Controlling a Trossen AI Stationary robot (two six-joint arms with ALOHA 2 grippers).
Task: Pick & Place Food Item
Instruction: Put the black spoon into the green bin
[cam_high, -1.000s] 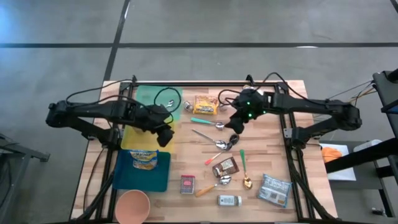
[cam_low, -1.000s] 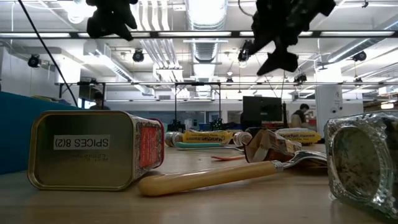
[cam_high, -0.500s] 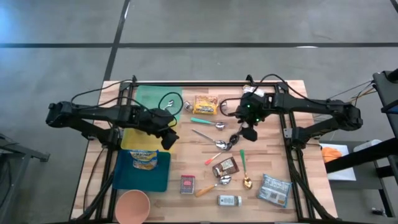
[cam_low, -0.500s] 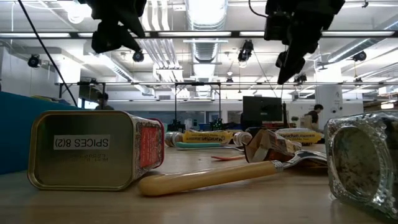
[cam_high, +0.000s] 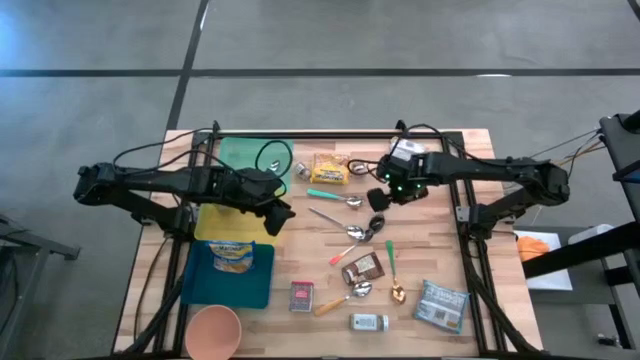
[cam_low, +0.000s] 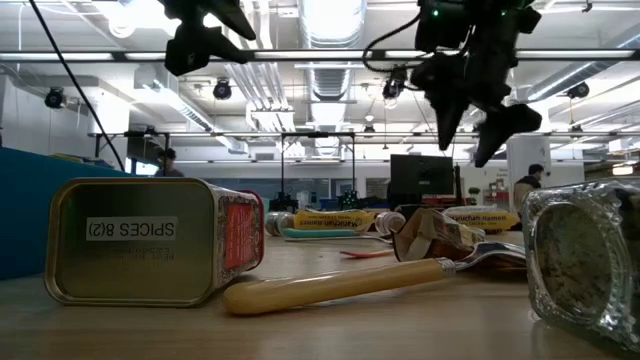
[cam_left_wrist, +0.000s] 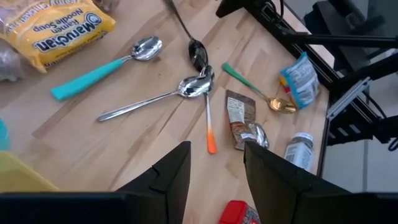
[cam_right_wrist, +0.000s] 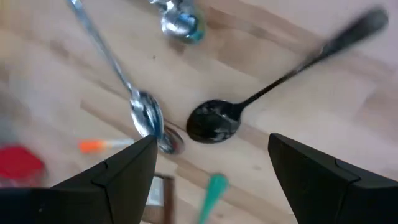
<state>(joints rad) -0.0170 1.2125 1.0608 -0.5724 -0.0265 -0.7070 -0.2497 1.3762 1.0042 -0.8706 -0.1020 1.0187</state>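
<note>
Jaws both parted, empty: right gripper (cam_high: 378, 199) above black spoon (cam_right_wrist: 214, 120); left gripper (cam_high: 281, 213) over bare wood.

one camera looks straight down on my whole table (cam_high: 440, 270), one sits low at table height close behind a spice tin (cam_low: 150, 240) facing the room, and my two wrist cameras look down closer, both sharing the black spoon (cam_left_wrist: 198, 53) (cam_right_wrist: 214, 119).
</note>
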